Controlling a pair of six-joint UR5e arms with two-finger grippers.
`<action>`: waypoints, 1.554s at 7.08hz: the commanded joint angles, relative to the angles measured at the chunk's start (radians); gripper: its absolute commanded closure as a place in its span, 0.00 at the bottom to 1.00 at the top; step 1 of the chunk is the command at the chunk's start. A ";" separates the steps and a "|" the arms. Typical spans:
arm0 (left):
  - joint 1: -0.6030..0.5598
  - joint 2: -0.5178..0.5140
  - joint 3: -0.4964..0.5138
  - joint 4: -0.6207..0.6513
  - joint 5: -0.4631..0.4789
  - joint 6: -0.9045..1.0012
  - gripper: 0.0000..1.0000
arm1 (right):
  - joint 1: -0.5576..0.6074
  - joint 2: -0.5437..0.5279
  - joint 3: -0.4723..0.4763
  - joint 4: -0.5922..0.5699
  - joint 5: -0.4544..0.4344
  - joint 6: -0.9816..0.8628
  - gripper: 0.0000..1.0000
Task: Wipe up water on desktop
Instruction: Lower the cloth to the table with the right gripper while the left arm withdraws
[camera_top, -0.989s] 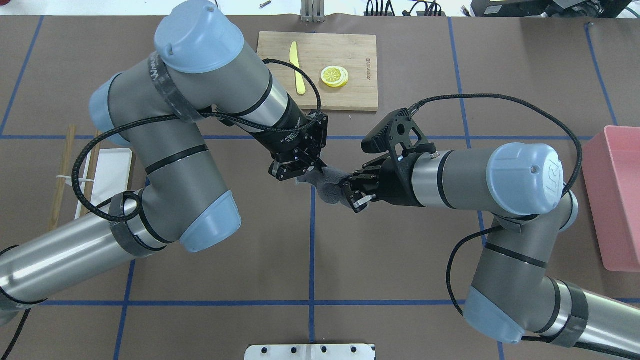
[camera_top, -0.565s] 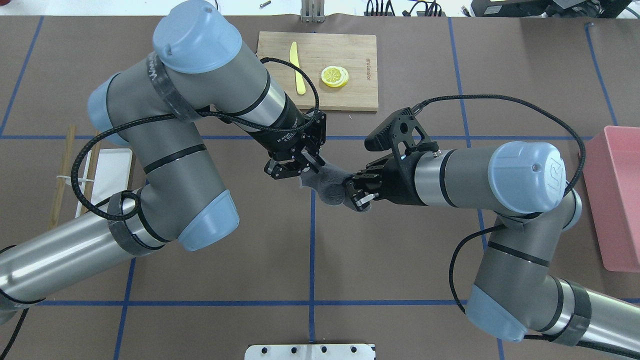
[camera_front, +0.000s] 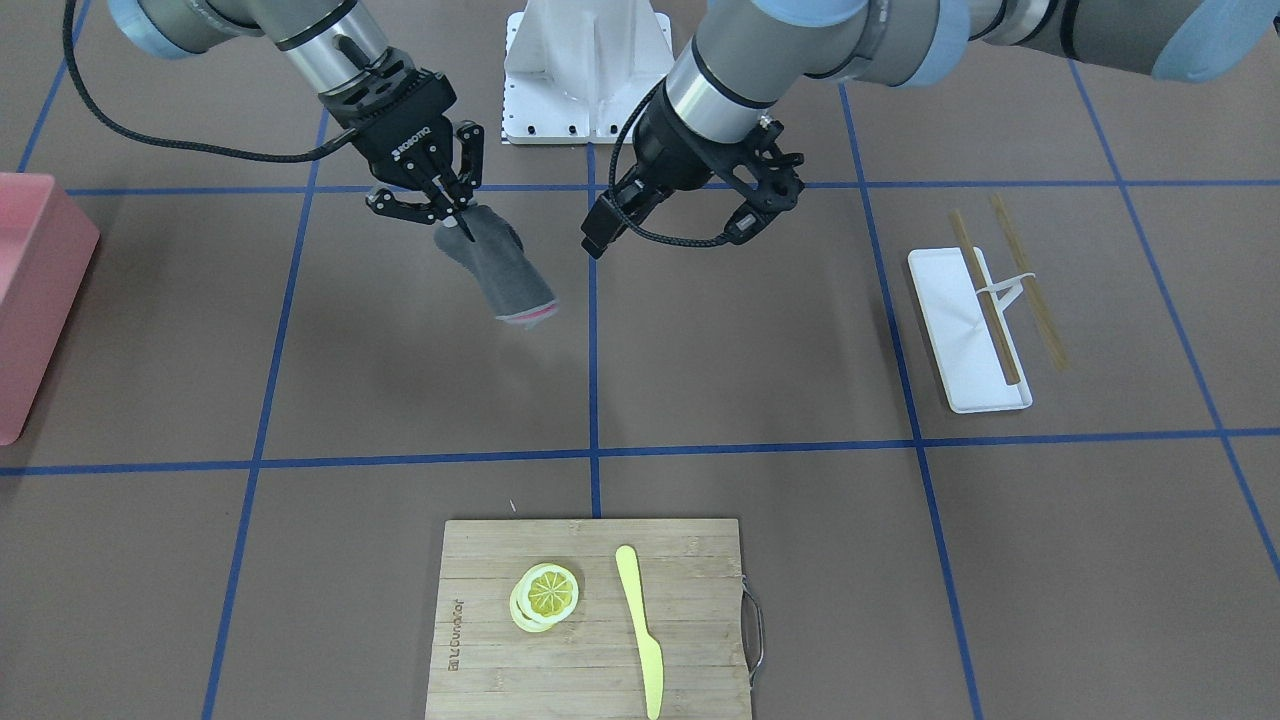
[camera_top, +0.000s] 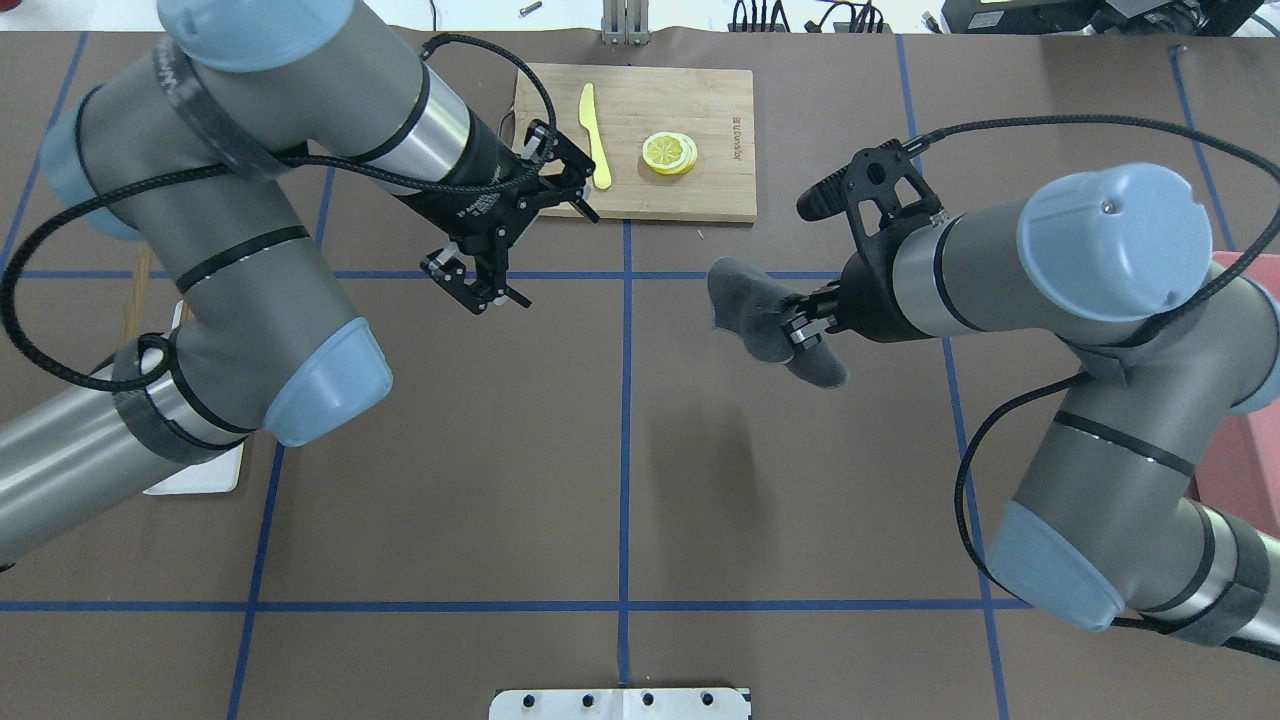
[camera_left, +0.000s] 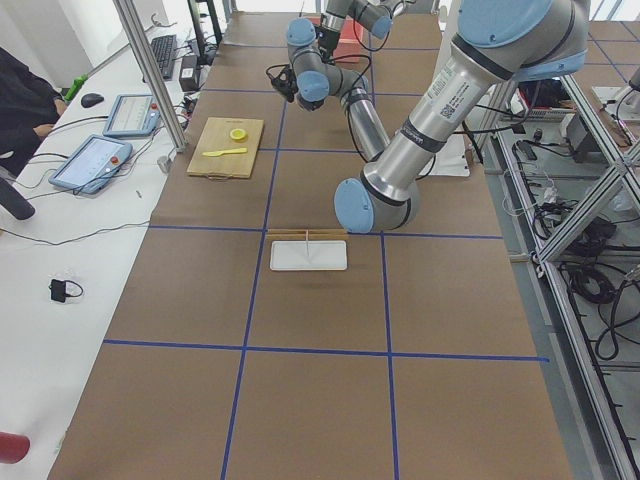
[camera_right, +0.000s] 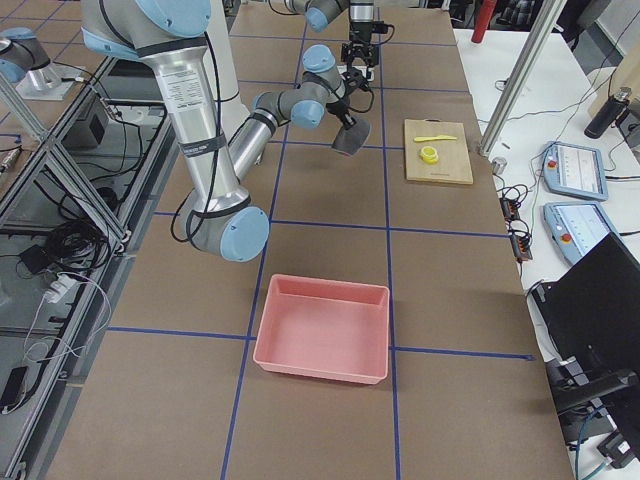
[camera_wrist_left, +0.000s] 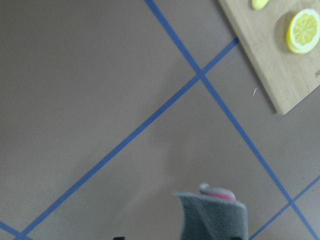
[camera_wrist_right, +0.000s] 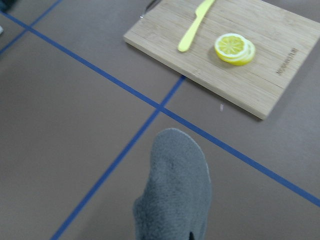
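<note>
The desktop (camera_top: 450, 480) is the brown surface with blue tape lines; I can make out no water on it. My right gripper (camera_top: 800, 330) is shut on a grey cloth (camera_top: 765, 320) and holds it above the desktop, right of the centre line. The cloth hangs from the gripper (camera_front: 450, 220) with its pink-edged end (camera_front: 525, 315) lowest. The cloth also fills the bottom of the right wrist view (camera_wrist_right: 175, 190). My left gripper (camera_top: 475, 288) is open and empty, above the desktop near the cutting board's front left corner. The cloth's end also shows low in the left wrist view (camera_wrist_left: 215, 217).
A bamboo cutting board (camera_top: 690, 190) with a yellow knife (camera_top: 597, 135) and lemon slices (camera_top: 669, 153) lies at the far middle. A white tray (camera_front: 960, 330) with chopsticks lies on my left side. A pink bin (camera_right: 325, 330) stands on my right.
Both grippers were at the cloth in the centre. The left gripper has let go and moved back left towards the board. The right gripper has carried the cloth to the right.
</note>
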 joint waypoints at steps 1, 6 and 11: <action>-0.070 0.034 -0.105 0.117 0.013 0.237 0.02 | 0.088 -0.011 0.002 -0.199 0.010 -0.167 1.00; -0.155 0.172 -0.250 0.338 0.155 0.788 0.02 | 0.214 -0.055 -0.171 -0.340 -0.007 -0.432 1.00; -0.259 0.281 -0.308 0.550 0.220 1.228 0.02 | 0.057 -0.043 -0.258 -0.349 -0.001 -0.382 1.00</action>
